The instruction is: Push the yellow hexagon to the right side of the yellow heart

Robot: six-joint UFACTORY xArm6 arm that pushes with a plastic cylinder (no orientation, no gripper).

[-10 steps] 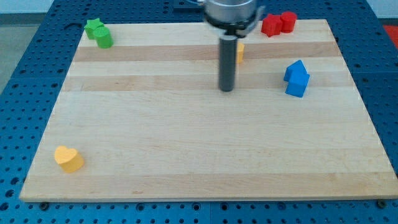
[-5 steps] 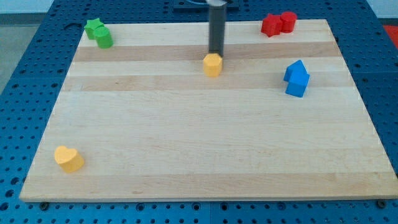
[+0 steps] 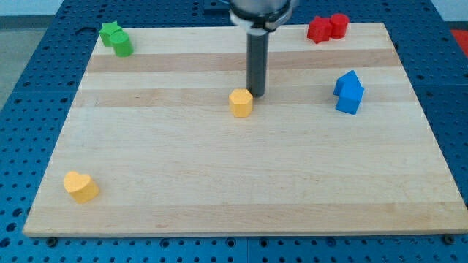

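My tip [image 3: 257, 95] stood against the upper-right edge of the yellow hexagon [image 3: 240, 103] — a bare rod, no fingers to open or close. The hexagon sat mid-board, well apart from the yellow heart [image 3: 80, 186] — up and right of it.

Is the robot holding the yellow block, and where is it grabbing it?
Nothing is held. My tip only presses against the upper right side of the yellow hexagon.

On the wooden board [image 3: 241, 183], my tip [image 3: 257, 95] stands just right of and slightly above the yellow hexagon [image 3: 240, 103], near the frame's centre. The yellow heart [image 3: 80, 186] sits at lower left. The green blocks [image 3: 116, 39] occupy the upper left, the red blocks [image 3: 326, 28] the upper right, the blue blocks [image 3: 349, 92] the right.
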